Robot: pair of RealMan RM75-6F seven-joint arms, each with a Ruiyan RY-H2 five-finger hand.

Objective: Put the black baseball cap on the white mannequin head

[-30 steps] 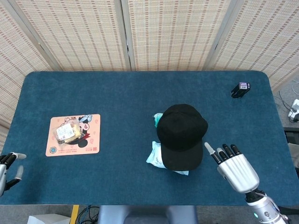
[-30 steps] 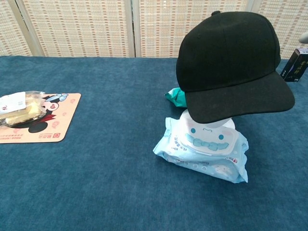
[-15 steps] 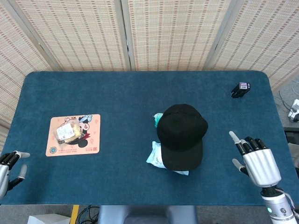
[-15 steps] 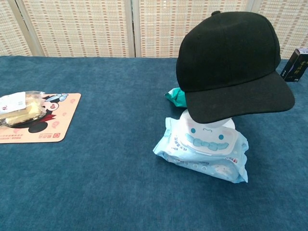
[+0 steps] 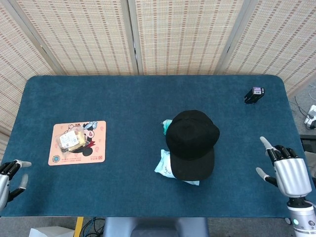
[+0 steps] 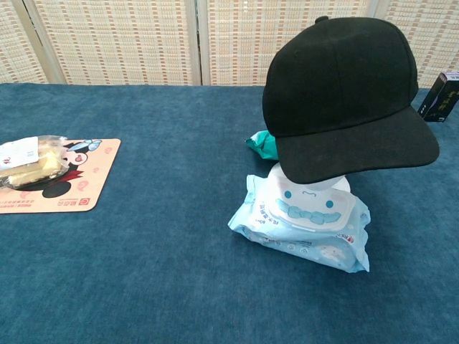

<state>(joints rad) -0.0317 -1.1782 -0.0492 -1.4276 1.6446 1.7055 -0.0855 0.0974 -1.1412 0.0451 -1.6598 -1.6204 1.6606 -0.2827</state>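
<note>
The black baseball cap point(image 5: 191, 143) point(image 6: 344, 97) sits raised above the table, its brim toward the front; whatever bears it is hidden beneath, and no white mannequin head shows. My right hand point(image 5: 288, 172) hovers at the table's front right corner, well clear of the cap, fingers spread and empty. My left hand point(image 5: 9, 175) shows only partly at the front left edge, fingers apart, holding nothing. Neither hand appears in the chest view.
A pale blue wet-wipes pack point(image 6: 305, 221) point(image 5: 165, 168) lies under the cap's brim, with a small teal packet point(image 6: 262, 143) behind it. A pink mat point(image 5: 77, 143) with a wrapped snack point(image 5: 71, 139) lies at the left. A small black box point(image 5: 254, 94) stands at the back right.
My right hand has drawn back to the right, away from the cap, to the table's front right corner. The cap and the left hand have stayed put.
</note>
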